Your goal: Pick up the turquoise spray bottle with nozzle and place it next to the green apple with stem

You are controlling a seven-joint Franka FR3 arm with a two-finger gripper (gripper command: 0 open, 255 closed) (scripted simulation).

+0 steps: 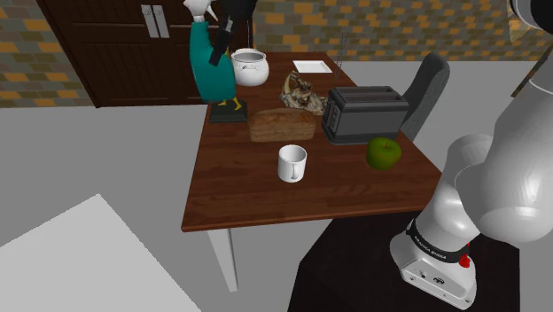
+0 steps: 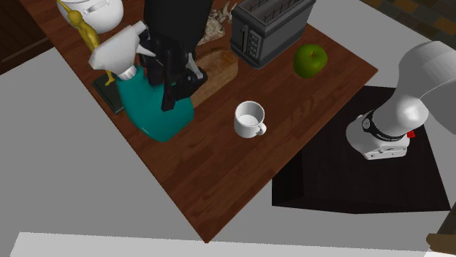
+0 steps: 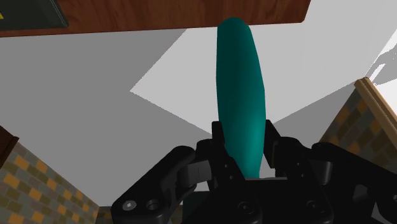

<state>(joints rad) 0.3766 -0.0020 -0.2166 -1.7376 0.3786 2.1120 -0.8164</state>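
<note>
Bottle: turquoise spray bottle (image 3: 240, 83) between the fingers (image 3: 272, 143), reaching past their tips.
Gripper (image 3: 245, 143): clamped on its sides.
Green apple (image 1: 384, 152): 4 o'clock of the bottle, shoulder view.
Writing: arm band (image 1: 439, 248) lettering, unreadable.

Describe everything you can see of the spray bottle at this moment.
The spray bottle has a smooth teal body, flattened and rounded, topped by a white trigger head with a nozzle. The black gripper is shut on the body's upper part, one finger on each broad side. It looks lifted off the wooden table, near the end with the gold figurine, nozzle up and somewhat tilted. Nothing else seems to touch it.
</note>
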